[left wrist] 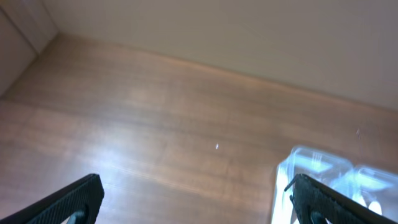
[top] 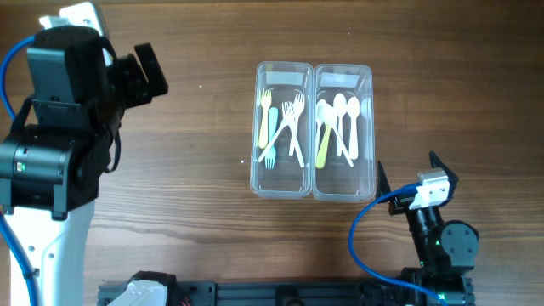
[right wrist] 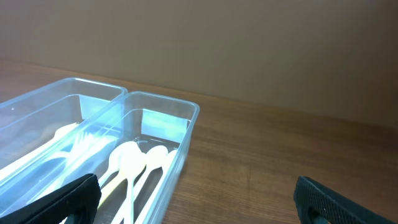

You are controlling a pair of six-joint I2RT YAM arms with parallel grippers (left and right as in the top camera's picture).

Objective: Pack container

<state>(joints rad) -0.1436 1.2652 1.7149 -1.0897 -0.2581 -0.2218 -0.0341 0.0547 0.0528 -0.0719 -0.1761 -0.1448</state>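
The clear two-trough container point(top: 313, 72) sits at the middle of the table. Its left trough holds several plastic forks point(top: 280, 127), white, yellow and teal. Its right trough holds several plastic spoons point(top: 338, 126), white and yellow. My left gripper point(top: 144, 72) is open and empty, raised at the far left, well away from the container; its wrist view shows the container's corner point(left wrist: 311, 163) by the right finger. My right gripper point(top: 408, 174) is open and empty, near the container's front right corner. The right wrist view shows the spoons point(right wrist: 134, 162) inside the container point(right wrist: 189, 115).
The wooden table point(top: 195, 170) carries nothing else. The left arm's body point(top: 51, 127) stands at the left edge, the right arm's base point(top: 442, 246) at the front right. A black rail point(top: 280, 296) runs along the front edge.
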